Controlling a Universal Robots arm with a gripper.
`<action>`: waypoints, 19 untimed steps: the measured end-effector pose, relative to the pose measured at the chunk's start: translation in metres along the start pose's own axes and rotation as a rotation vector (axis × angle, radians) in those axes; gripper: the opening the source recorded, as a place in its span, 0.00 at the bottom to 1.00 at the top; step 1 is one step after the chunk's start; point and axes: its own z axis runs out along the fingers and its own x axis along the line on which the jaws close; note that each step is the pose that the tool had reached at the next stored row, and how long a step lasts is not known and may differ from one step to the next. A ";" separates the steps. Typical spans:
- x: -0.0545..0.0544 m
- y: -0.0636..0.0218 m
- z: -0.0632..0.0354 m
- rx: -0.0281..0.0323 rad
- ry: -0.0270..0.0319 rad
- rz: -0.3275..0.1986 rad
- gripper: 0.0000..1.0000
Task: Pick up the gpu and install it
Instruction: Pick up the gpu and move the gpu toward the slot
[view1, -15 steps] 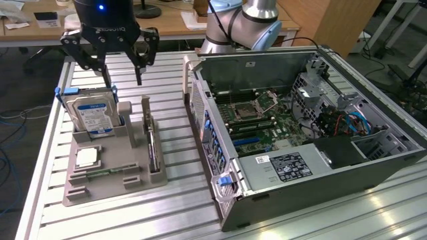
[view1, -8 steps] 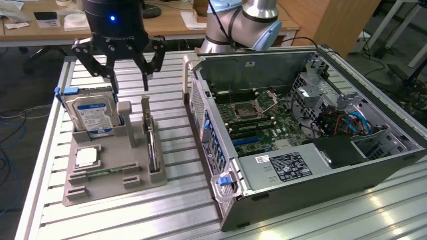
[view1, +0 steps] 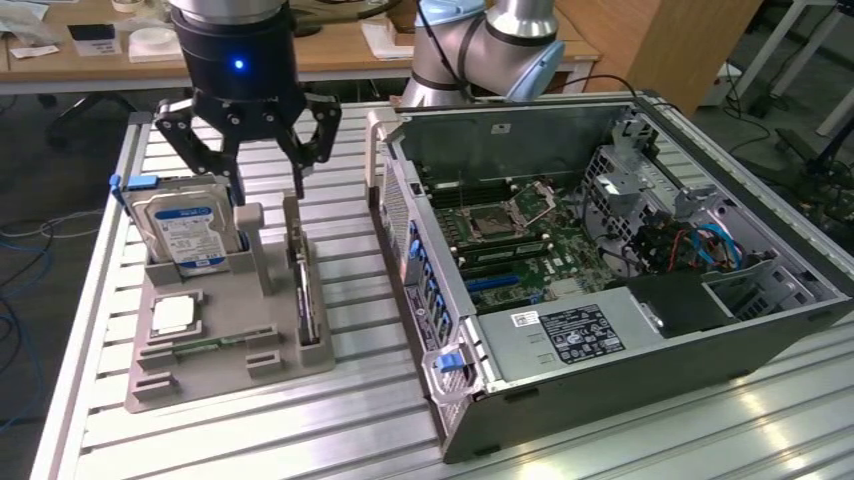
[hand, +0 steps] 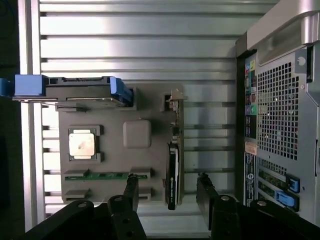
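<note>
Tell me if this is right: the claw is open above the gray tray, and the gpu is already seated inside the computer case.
Not right. The claw is open above the gray tray, but the gpu is not inside the computer case: it stands on edge in a slot of the tray, as the wrist view shows.

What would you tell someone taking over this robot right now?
Gripper: open and empty, hovering above the gpu, one finger on each side of it, not touching.
Gpu: standing on edge in its slot in the grey holder, beside the open computer case.
Done: gripper lined up over the gpu.
Left: gpu not yet grasped, not yet installed in the case.
</note>
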 end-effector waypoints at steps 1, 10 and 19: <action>0.000 -0.0001 0.0018 -0.0001 0.0008 -0.008 0.59; -0.004 -0.0090 0.0177 -0.0004 0.0029 -0.019 0.59; -0.010 -0.0095 0.0343 -0.0004 0.0028 -0.019 0.59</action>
